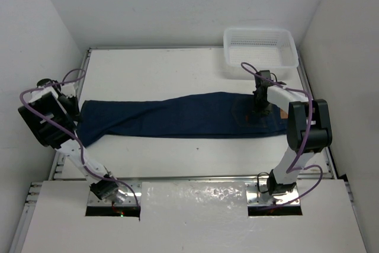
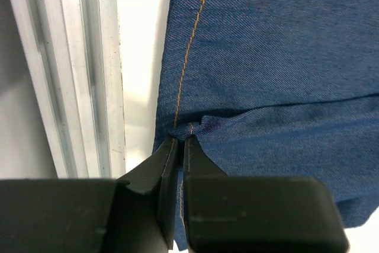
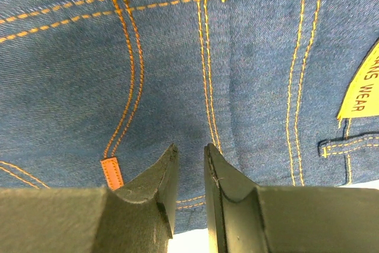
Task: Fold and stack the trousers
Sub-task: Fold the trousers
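Observation:
The trousers [image 1: 177,117] lie flat across the middle of the table, legs stretched to the left and waist to the right. My left gripper [image 1: 79,122] is at the leg end by the table's left edge. In the left wrist view it [image 2: 180,139] is shut on the denim edge [image 2: 266,57], pinching a small pucker along the orange seam. My right gripper [image 1: 260,111] points down onto the waist end. In the right wrist view it [image 3: 190,146] stands narrowly open, its tips just over the denim [image 3: 71,75] beside double orange stitching, with nothing between them.
A white mesh basket [image 1: 260,30] stands at the table's back right corner, just behind the right arm. A metal rail [image 2: 71,69] runs along the table's left edge, close to my left gripper. White walls enclose the table [image 1: 177,75] on three sides.

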You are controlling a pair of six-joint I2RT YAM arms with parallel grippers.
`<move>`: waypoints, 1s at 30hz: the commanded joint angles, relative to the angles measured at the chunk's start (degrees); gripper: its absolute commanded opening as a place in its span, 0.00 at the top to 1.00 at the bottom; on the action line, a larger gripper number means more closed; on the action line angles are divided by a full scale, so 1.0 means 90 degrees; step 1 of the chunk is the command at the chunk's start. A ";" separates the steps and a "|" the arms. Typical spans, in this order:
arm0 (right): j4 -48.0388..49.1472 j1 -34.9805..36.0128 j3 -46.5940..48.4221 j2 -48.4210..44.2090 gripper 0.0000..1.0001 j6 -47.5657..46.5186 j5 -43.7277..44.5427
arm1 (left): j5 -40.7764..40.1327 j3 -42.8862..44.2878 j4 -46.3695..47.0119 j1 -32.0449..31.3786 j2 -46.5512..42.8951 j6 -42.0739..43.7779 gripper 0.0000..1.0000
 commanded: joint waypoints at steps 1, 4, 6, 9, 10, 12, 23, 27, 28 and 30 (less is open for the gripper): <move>0.0115 -0.0016 -0.0095 -0.0171 0.78 -0.0013 -0.0013 | 0.0109 0.0311 0.0019 -0.0091 -0.0542 0.0111 1.00; 0.0125 -0.0016 -0.0222 -0.0171 0.79 -0.0013 0.0035 | 0.0508 0.0555 -0.0050 -0.0091 -0.0678 0.0102 1.00; 0.0135 -0.0016 -0.0280 -0.0142 0.79 -0.0023 0.0055 | 0.0675 0.0751 -0.0030 -0.0120 -0.0747 0.0053 1.00; 0.0125 -0.0026 -0.0320 -0.0064 0.79 -0.0042 0.0114 | 0.0813 0.0985 0.0135 -0.0159 -0.0757 -0.0064 1.00; 0.0125 -0.0026 -0.0329 -0.0044 0.79 -0.0062 0.0133 | 0.0784 0.1034 0.0175 -0.0179 -0.0709 -0.0093 1.00; 0.0125 -0.0026 -0.0339 0.0004 0.79 -0.0072 0.0134 | 0.0706 0.1249 0.0165 -0.0228 -0.0495 -0.0123 1.00; 0.0106 -0.0094 -0.0183 -0.0034 0.77 -0.0072 0.0085 | -0.0133 0.1659 0.0254 -0.0560 0.0385 -0.0269 0.99; 0.0009 -0.0240 0.0022 -0.0288 0.64 0.0113 -0.0012 | -0.0495 0.1776 0.0136 -0.0569 0.0532 -0.0406 0.56; -0.0011 -0.0308 0.0090 -0.0375 0.62 0.0191 -0.0081 | -0.0563 0.1796 0.0126 -0.0550 0.0542 -0.0425 0.51; -0.0021 -0.0668 0.0052 -0.0707 0.53 0.0609 -0.0266 | -0.0681 0.1922 0.0058 -0.0502 0.0523 -0.0503 0.48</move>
